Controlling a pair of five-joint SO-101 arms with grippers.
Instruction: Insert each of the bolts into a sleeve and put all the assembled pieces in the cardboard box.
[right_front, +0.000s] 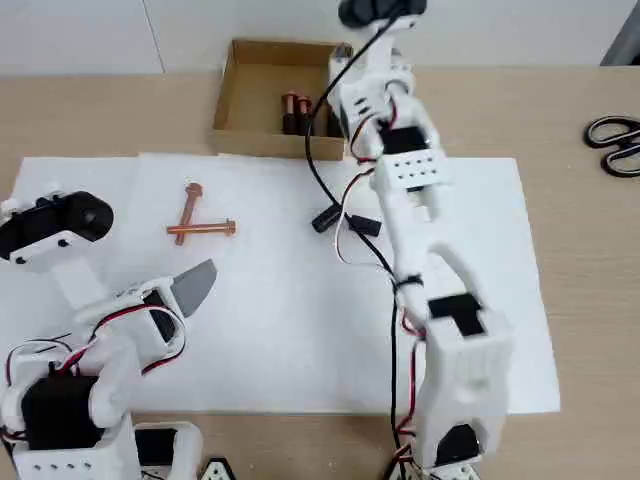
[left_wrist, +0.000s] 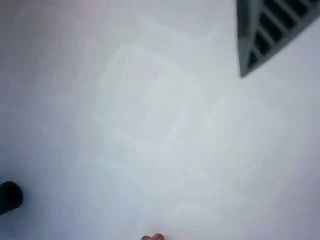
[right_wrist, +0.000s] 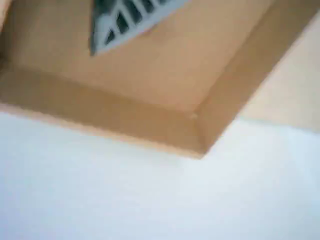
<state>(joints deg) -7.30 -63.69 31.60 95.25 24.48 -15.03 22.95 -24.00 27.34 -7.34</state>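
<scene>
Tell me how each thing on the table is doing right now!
Pieces: assembled, in the box.
Box: open, three pieces inside.
Bolts: bare, lying crossed on the paper.
Sleeves: lying loose on the paper, look empty.
Left gripper: over the paper.
Right gripper: at the box.

No readable text, label, brand, number or sign; cardboard box plain brown, white sheet on tabletop blank.
</scene>
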